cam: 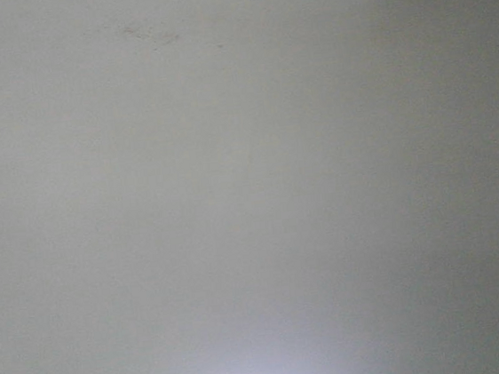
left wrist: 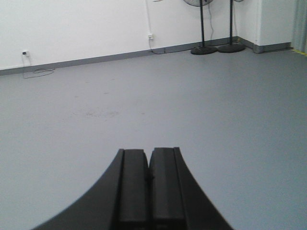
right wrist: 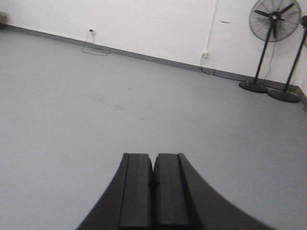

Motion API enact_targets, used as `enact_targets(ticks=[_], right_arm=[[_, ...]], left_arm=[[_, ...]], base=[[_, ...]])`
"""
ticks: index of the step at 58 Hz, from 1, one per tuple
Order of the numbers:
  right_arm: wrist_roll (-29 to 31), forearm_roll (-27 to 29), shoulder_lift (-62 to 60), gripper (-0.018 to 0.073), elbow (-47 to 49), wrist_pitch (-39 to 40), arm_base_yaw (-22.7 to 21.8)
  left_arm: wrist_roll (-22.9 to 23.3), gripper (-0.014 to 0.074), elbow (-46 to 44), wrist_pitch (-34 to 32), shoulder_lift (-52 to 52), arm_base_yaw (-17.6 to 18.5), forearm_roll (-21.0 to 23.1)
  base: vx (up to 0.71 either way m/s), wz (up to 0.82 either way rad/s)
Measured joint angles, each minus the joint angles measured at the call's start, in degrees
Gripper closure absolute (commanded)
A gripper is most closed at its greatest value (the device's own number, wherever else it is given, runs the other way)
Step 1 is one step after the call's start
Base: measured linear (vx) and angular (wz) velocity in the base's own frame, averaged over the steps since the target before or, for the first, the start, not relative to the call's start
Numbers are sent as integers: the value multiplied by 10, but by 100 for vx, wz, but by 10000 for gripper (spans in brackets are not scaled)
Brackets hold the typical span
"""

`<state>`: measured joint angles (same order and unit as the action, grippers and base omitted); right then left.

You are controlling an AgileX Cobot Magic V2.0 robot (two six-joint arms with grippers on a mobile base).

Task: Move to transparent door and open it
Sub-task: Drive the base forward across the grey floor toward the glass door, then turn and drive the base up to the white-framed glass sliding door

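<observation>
Your left gripper (left wrist: 148, 153) and right gripper (right wrist: 153, 156) are each pressed together over the grey floor (cam: 249, 187). Only the wrist views show pedestal fans (right wrist: 274, 18) ahead-right, by the white wall (right wrist: 144, 24). No view shows the transparent door.

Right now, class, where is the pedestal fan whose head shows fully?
In the right wrist view, the pedestal fan stands at the far right by the white wall, just left of a second fan.

Bare grey floor (right wrist: 96, 110), white walls (right wrist: 153, 24), two pedestal fans (right wrist: 271, 28) beside the wall.
</observation>
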<state>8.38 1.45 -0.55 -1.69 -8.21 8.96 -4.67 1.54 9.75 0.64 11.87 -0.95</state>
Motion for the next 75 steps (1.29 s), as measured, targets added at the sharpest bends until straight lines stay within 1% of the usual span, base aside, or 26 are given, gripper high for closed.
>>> enact_targets(ticks=[35,75], right_arm=[[0,0,0,559,0,0,0],[0,0,0,559,0,0,0]], left_arm=[[0,602,0,4,0,0,0],[0,602,0,4,0,0,0]], base=[[55,31],[60,52]])
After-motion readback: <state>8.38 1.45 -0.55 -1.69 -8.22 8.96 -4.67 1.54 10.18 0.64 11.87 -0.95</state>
